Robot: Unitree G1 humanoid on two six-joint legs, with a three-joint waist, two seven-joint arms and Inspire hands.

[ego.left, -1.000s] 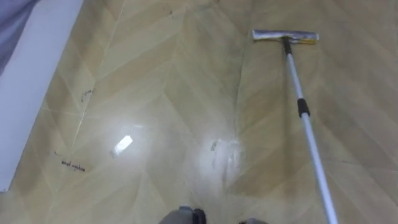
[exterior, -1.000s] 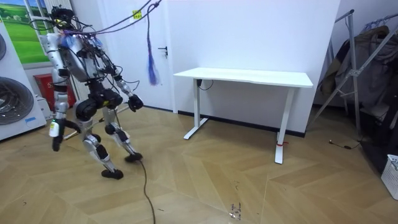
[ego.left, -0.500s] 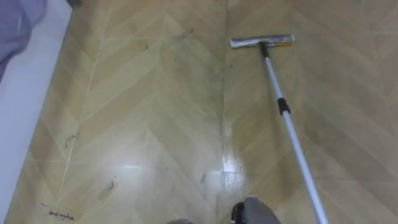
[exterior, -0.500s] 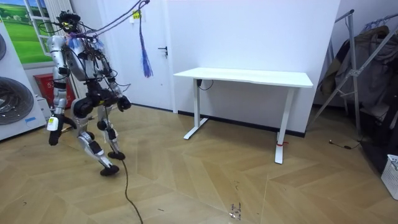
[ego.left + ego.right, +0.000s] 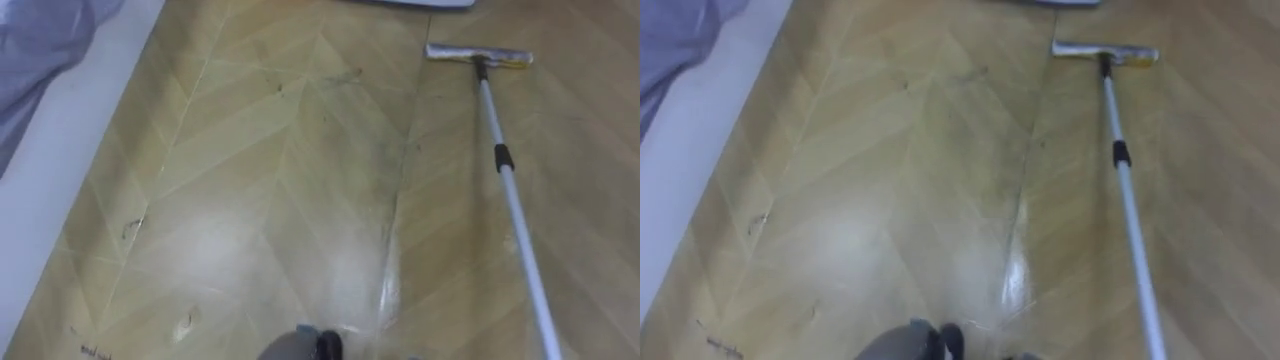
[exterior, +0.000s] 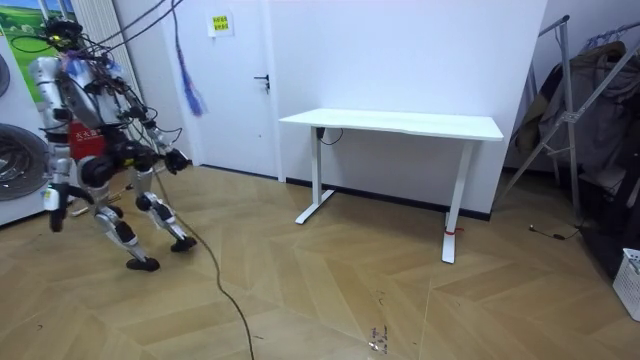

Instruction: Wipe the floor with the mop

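Forward-leaning stride, one robot hand (image 6: pixel 54 198) low, other robot hand (image 6: pixel 176 160) outstretched.

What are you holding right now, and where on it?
The mop, by the near end of its pole. Its head is on the floor; its pole runs off the eye view's lower right edge.

Both head eyes look steeply down at the pale herringbone wood floor (image 5: pixel 250 200) close ahead (sharing the flat silver-poled mop (image 5: pixel 513 200)); the room camera stands well back, facing the white desk (image 6: pixel 395 123).
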